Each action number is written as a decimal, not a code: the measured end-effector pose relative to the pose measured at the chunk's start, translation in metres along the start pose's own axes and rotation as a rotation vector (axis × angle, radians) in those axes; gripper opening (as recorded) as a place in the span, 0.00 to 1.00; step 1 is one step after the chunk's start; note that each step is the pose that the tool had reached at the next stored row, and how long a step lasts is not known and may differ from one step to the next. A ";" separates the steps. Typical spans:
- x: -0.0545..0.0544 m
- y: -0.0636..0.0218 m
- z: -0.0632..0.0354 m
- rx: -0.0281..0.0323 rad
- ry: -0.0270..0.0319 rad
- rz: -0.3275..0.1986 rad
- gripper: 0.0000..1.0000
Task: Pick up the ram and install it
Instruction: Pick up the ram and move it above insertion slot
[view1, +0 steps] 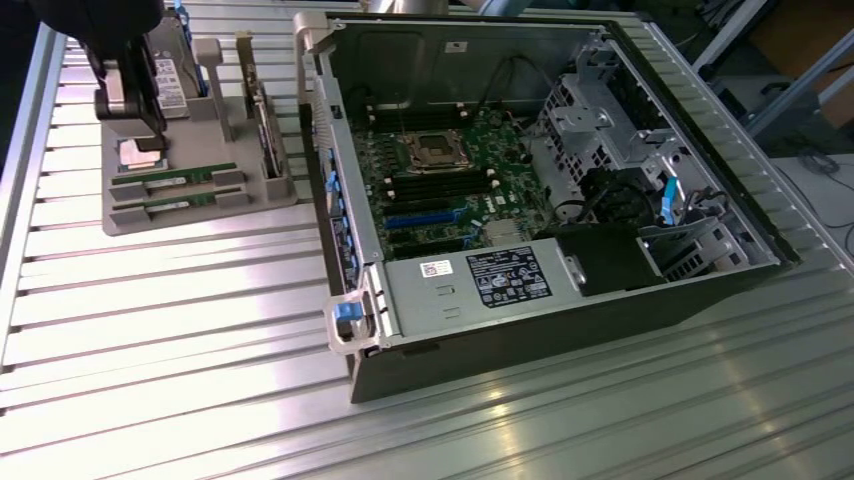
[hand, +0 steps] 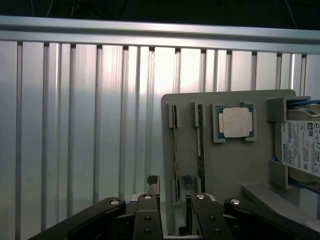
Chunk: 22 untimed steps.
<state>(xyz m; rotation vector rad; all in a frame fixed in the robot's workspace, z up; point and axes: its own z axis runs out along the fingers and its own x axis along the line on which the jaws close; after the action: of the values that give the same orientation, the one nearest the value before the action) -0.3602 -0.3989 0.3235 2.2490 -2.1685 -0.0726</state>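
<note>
Now the gripper (hand: 170, 181), jaws wide and empty, hangs above the tray (hand: 235, 165), fingertips straddling the ram (hand: 175, 150) nearest the tray's edge.

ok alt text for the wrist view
Open hand poised over a ram in a grey holder that also carries a second ram, a processor and a hard drive, on a ribbed metal table.
</note>
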 end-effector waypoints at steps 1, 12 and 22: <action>0.000 0.0000 0.0003 0.0000 0.0000 0.000 0.30; 0.000 -0.0003 0.0062 0.0000 0.0000 0.000 0.30; 0.000 -0.0005 0.0109 -0.0001 0.0001 -0.001 0.30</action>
<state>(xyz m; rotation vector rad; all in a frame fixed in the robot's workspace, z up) -0.3602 -0.3989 0.3126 2.2498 -2.1675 -0.0726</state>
